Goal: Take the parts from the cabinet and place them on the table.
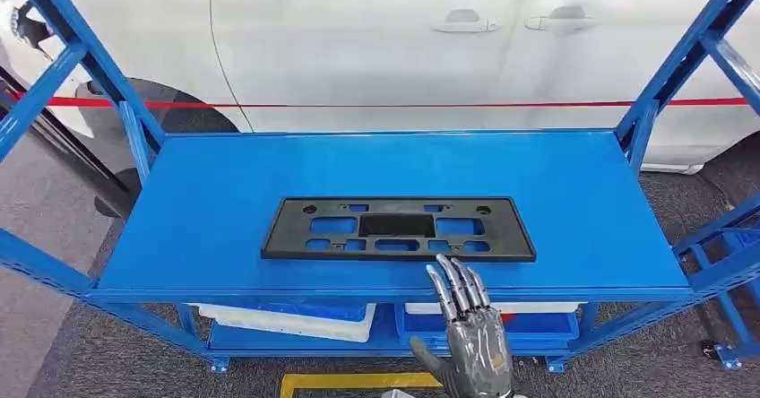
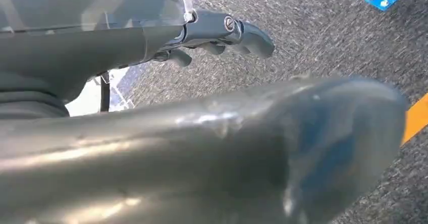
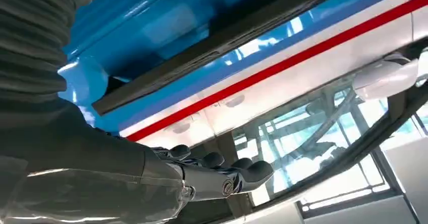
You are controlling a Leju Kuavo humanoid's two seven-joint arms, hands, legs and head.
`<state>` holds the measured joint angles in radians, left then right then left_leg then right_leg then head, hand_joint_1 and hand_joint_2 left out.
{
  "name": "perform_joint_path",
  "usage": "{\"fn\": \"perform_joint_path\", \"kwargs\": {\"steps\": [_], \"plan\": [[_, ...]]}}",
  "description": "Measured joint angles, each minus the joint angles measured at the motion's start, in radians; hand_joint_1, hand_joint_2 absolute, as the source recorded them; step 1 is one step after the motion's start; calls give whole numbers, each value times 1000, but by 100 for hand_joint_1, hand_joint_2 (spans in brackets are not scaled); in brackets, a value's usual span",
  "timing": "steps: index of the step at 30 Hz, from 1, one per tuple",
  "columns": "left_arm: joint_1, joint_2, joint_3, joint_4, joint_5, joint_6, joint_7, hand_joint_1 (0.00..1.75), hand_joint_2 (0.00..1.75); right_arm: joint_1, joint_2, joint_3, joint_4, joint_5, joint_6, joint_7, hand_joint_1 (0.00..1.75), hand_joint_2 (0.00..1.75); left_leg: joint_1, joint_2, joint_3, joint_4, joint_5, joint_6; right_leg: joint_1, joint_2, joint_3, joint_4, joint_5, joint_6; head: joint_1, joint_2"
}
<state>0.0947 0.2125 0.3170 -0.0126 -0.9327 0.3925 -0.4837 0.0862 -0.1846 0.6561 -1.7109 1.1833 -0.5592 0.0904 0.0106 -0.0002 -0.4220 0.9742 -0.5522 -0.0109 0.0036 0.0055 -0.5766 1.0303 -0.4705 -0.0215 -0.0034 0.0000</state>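
A flat black plastic part (image 1: 399,229) with several cut-outs lies across the middle of the blue cabinet's top shelf (image 1: 215,174). My right hand (image 1: 470,333) reaches up from below with straight, spread fingers. Its fingertips (image 1: 451,271) are at the part's front edge, and the hand holds nothing. In the right wrist view the part (image 3: 202,57) shows edge-on along the blue shelf, apart from my right hand (image 3: 207,176). My left hand (image 2: 217,30) hangs over grey carpet with its fingers stretched out and nothing in it.
A white car (image 1: 376,39) behind a red tape stands close behind the cabinet. Slanted blue uprights (image 1: 81,53) (image 1: 681,57) frame the shelf at both ends. A lower shelf carries a white bin (image 1: 296,323) and a blue bin (image 1: 538,324). A yellow line (image 1: 358,381) marks the floor.
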Motion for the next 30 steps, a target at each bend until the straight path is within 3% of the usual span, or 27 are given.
{"fn": "perform_joint_path", "kwargs": {"steps": [10,30], "plan": [[-2,2,-56,-13,12,-25,10,0,0,-97,57,15,67,126,43,24,0,175,0,0,0,0,0,0,0,0,1,0,0,0,0,0],[-2,2,-86,-22,51,-53,23,0,0,-168,120,53,171,119,90,48,0,175,0,0,0,0,0,0,0,0,1,0,0,0,0,0]]}}
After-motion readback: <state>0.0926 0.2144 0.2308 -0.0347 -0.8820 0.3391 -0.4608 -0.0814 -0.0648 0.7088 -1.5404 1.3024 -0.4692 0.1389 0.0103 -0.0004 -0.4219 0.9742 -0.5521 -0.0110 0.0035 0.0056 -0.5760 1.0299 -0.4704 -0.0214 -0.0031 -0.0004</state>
